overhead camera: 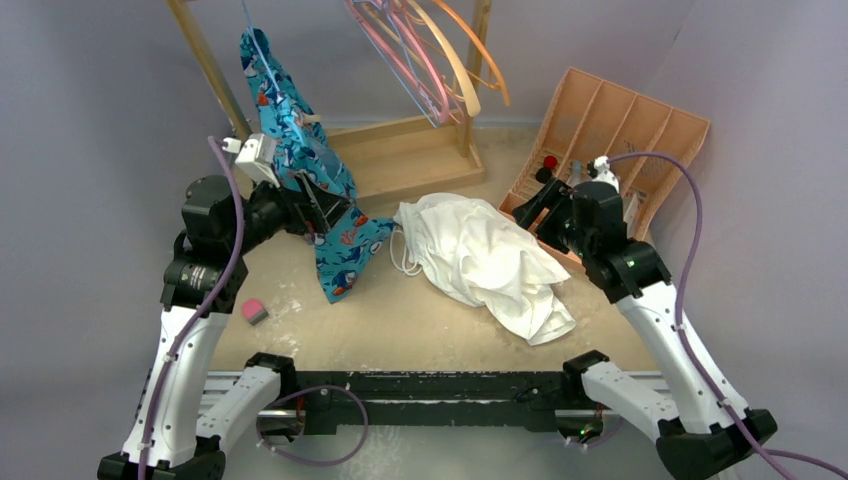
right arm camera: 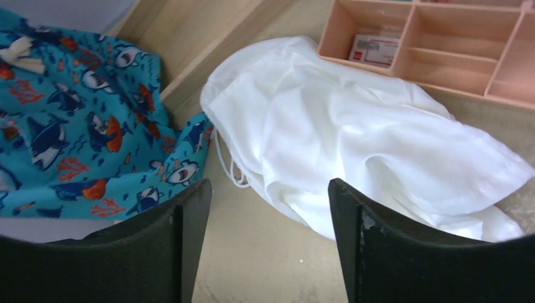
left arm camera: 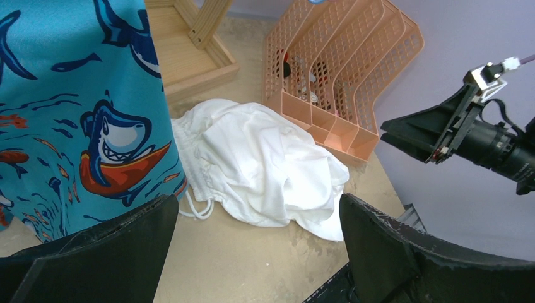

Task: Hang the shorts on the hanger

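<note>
The shorts (overhead camera: 485, 262) are lying crumpled on the counter (overhead camera: 400, 320), between the two tools and touched by neither. Seen from the left tool (left arm camera: 255, 243), they are resting ahead and slightly to its right, with the gathered waistband and looped drawstring (left arm camera: 197, 208) facing that tool. Seen from the right tool (right arm camera: 268, 233), they are spreading ahead and to its right, the drawstring loops hanging off their left edge.

The left tool is standing released, its fingers (left arm camera: 107, 252) spread wide with bare counter showing between them; the shark-printed blue garment (left arm camera: 76, 113) is hanging just to its left, close against the left finger. The right tool is likewise standing released, fingers (right arm camera: 385, 252) apart and gripping nothing, hovering above the near edge of the white fabric.

The light-blue hanger (overhead camera: 395, 60) is hanging well beyond both tools among the pink hangers (overhead camera: 420, 70) and a tan-orange hanger (overhead camera: 470, 50) on the wooden rack (overhead camera: 400, 155). A peach mesh organiser (overhead camera: 610, 130) is leaning behind the right tool, its front edge touching the shorts. A small pink block (overhead camera: 254, 311) is lying on the counter below the left tool in the overhead view.
</note>
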